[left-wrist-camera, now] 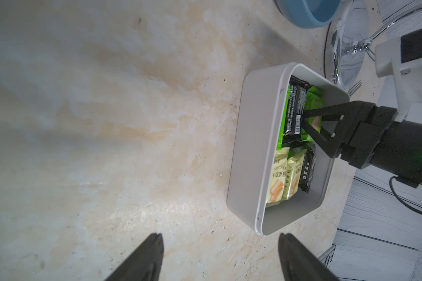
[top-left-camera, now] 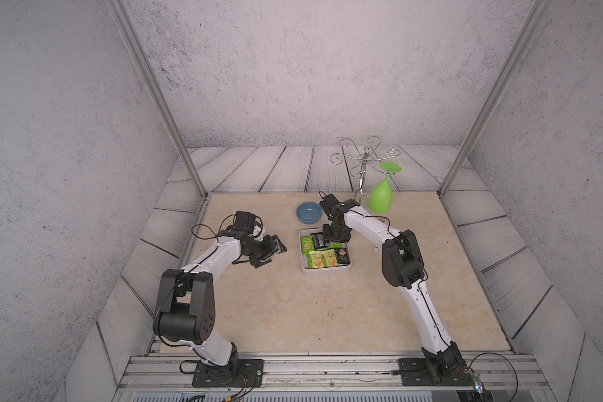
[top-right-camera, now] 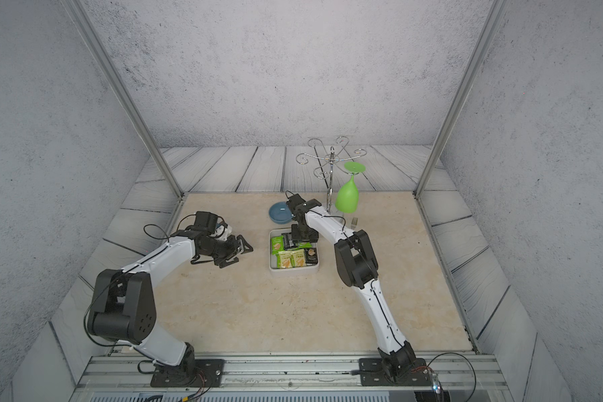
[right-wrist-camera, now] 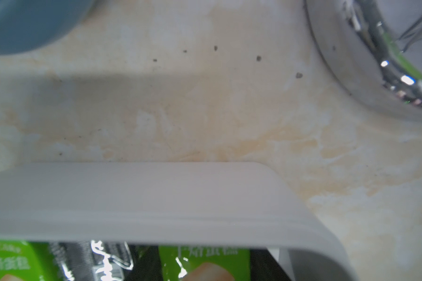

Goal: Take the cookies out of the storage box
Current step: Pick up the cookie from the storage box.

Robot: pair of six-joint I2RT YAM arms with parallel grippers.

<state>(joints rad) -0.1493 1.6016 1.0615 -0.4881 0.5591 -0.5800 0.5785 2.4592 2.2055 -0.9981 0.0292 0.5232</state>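
The white storage box (top-left-camera: 328,270) (top-right-camera: 295,271) lies mid-table with several cookies in it: green (top-left-camera: 306,243), cream (top-left-camera: 322,259) (left-wrist-camera: 278,175) and black (left-wrist-camera: 295,109) packets. My right gripper (top-left-camera: 328,243) (left-wrist-camera: 302,119) points down into the box's far end. Its fingertips stand apart, on either side of a green packet, and I cannot tell whether they grip it. In the right wrist view the box wall (right-wrist-camera: 156,199) and some packets show, not the fingers. My left gripper (top-left-camera: 277,254) (top-right-camera: 245,254) (left-wrist-camera: 220,234) hangs open and empty left of the box.
A blue bowl (top-left-camera: 308,212) (left-wrist-camera: 310,12) stands just behind the box. A chrome glass rack (top-left-camera: 362,163) with an upside-down green glass (top-left-camera: 380,196) is at the back right, its round base (right-wrist-camera: 375,60) near the box. A fork (top-right-camera: 354,221) lies right of the box.
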